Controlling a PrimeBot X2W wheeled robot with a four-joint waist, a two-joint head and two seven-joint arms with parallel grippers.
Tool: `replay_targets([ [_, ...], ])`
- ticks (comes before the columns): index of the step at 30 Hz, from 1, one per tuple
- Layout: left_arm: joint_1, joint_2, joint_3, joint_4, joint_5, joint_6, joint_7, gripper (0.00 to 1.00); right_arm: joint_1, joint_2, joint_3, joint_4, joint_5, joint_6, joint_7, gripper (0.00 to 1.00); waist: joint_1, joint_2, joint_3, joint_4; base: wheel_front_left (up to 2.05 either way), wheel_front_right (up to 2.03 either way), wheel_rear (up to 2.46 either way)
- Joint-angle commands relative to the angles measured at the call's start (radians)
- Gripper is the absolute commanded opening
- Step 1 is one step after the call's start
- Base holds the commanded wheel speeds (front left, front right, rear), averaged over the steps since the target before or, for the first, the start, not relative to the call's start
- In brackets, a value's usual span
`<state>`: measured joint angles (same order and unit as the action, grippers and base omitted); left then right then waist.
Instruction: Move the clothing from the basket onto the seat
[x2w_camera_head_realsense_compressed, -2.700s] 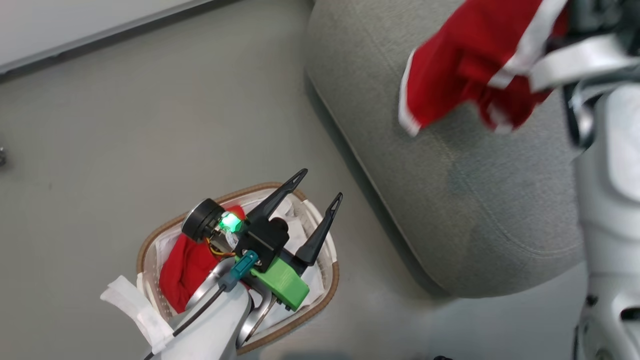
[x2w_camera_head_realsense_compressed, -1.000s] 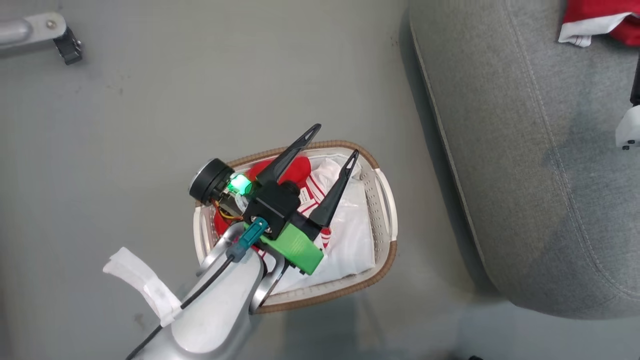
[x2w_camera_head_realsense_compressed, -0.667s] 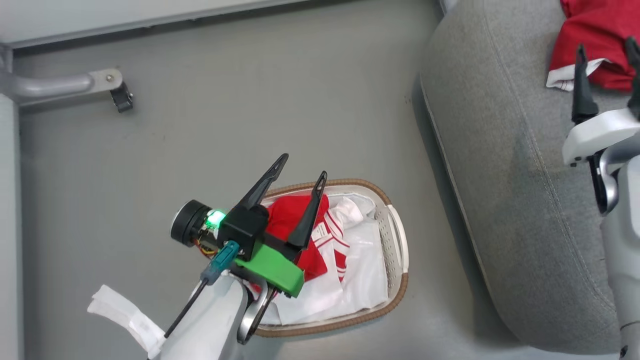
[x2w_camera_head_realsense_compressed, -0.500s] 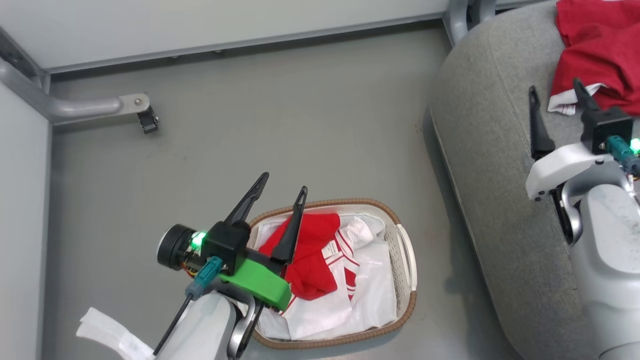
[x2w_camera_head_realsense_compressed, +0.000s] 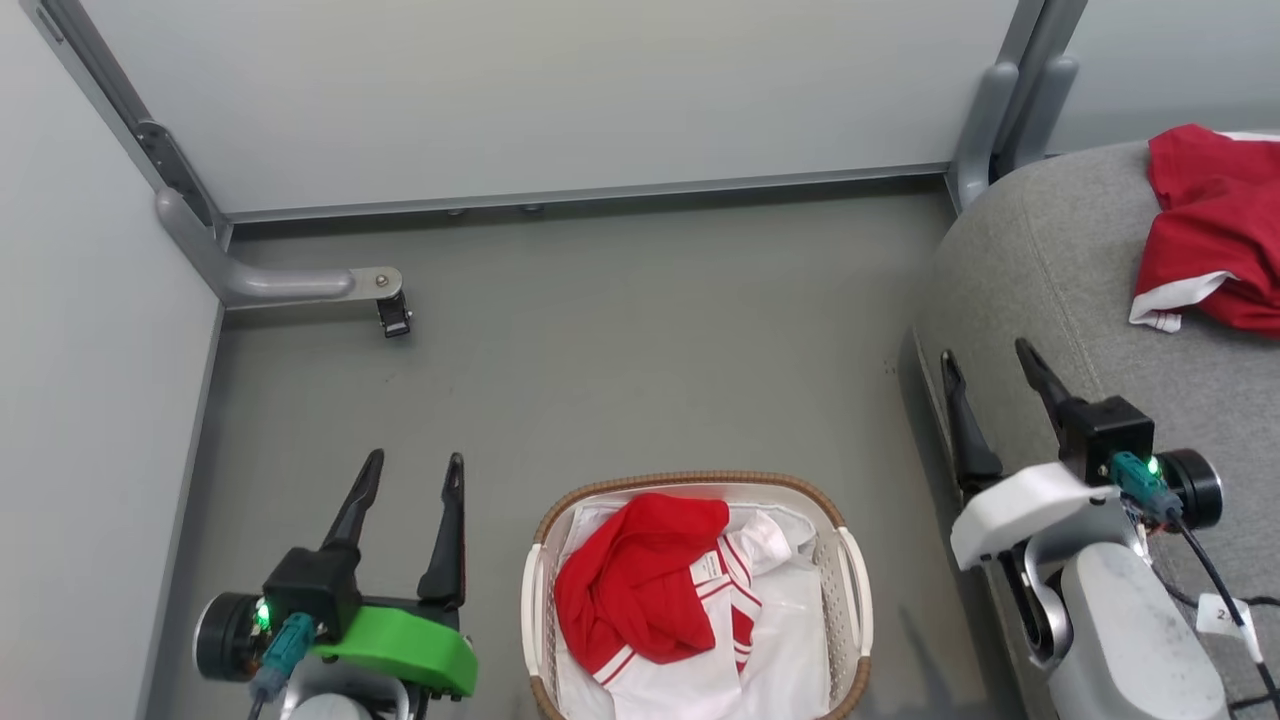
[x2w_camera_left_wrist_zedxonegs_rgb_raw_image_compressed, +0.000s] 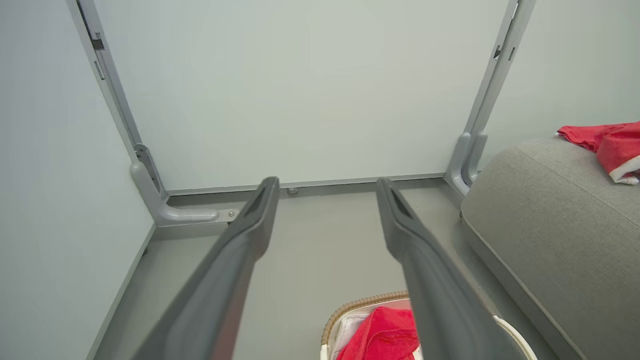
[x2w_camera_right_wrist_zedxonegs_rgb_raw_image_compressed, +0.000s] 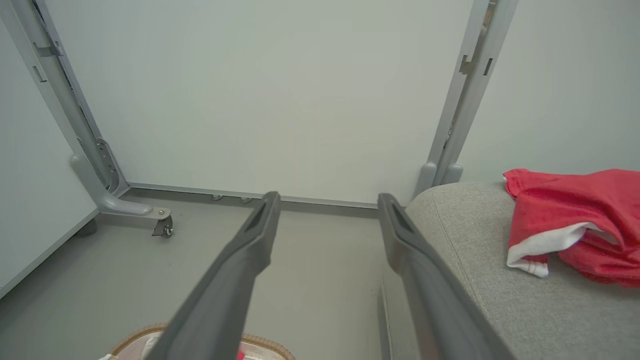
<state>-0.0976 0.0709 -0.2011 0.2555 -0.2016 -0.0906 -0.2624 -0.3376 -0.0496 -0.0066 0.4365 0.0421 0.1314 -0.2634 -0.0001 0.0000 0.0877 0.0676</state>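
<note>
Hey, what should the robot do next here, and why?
Probably swing the left gripper rightward and down onto the red garment in the basket. It and the right gripper stand open and empty, and another garment already lies on the seat.

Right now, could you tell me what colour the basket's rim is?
Brown and woven; the basket shows best in the head view.

Red clothing (x2w_camera_head_realsense_compressed: 640, 575) with white stripes; white, brown-rimmed basket (x2w_camera_head_realsense_compressed: 850, 560); grey seat (x2w_camera_head_realsense_compressed: 1060, 260).
</note>
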Motion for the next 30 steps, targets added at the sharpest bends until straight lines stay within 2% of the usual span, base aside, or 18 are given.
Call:
replay_targets([
  [1,0.027,-0.006,0.016,-0.008,-0.006,0.005,-0.004,1.00,0.035,-0.003,0.008,-0.016,0.034,-0.001,-0.002,1.00,0.0001,0.0000,-0.020,0.005,0.00,0.00,0.00],
  [5,0.086,-0.011,0.068,-0.018,-0.014,0.002,-0.004,1.00,0.117,-0.003,0.041,-0.069,0.089,-0.001,-0.002,1.00,0.0001,0.0000,-0.038,-0.007,0.00,0.00,0.00],
  [13,0.163,-0.018,0.121,-0.042,0.000,-0.004,-0.004,1.00,0.210,-0.003,0.072,-0.130,0.109,-0.001,-0.002,1.00,0.0001,0.0000,-0.062,-0.031,0.00,0.00,0.00],
  [30,0.161,-0.020,0.121,-0.028,-0.016,-0.006,-0.004,1.00,0.226,-0.003,0.076,-0.124,0.137,-0.001,-0.002,1.00,0.0001,0.0000,-0.089,-0.037,0.00,0.00,0.00],
])
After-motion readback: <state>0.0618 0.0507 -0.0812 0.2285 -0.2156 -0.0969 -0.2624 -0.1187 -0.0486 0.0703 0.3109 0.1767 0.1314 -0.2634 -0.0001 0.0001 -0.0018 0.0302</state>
